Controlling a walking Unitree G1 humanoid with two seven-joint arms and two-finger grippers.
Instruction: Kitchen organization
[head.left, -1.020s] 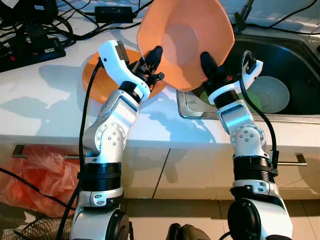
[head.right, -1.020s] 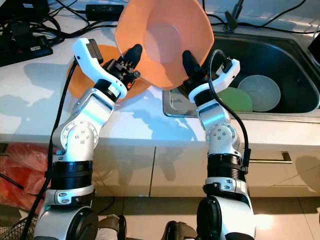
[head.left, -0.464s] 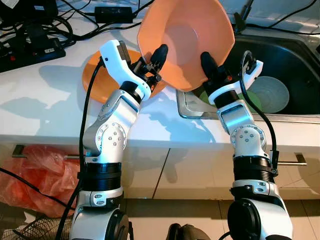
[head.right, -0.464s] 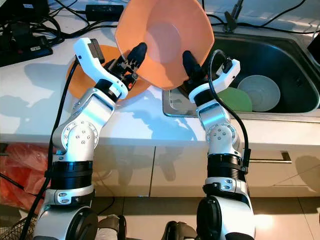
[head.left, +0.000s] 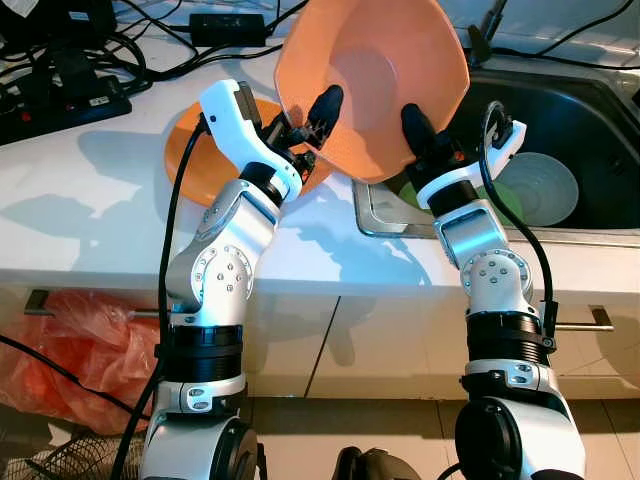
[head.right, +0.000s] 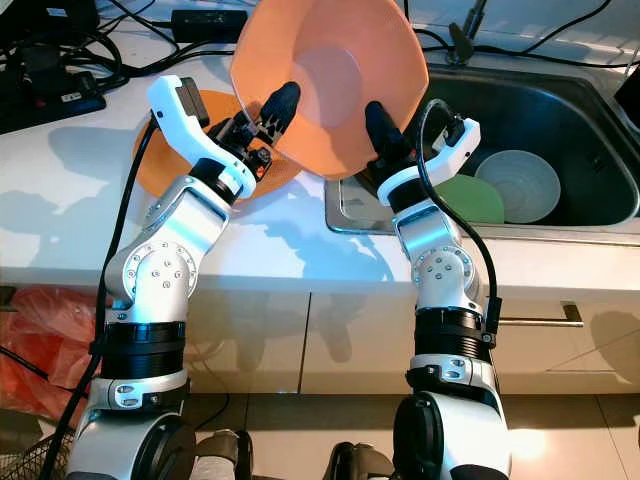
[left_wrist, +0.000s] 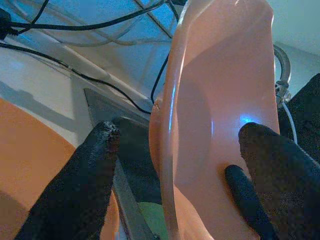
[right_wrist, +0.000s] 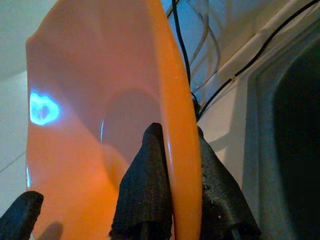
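Orange bowl (head.left: 375, 75) tilted between right end effector (head.left: 415, 128) and left end effector (head.left: 318, 112).

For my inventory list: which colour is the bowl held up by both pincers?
Orange; the bowl shows best in the left eye view.

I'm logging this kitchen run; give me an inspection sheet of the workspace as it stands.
Surface: white countertop, steel sink at right.
Job's things: large orange plastic bowl held tilted; second orange bowl on counter.
Clutter: grey bowl and green plate in sink.
Grippers: right pincer shut on bowl rim; left pincer open, straddling rim.
Cables: black cords behind.
Surroundings: red plastic bag on cabinet handle.
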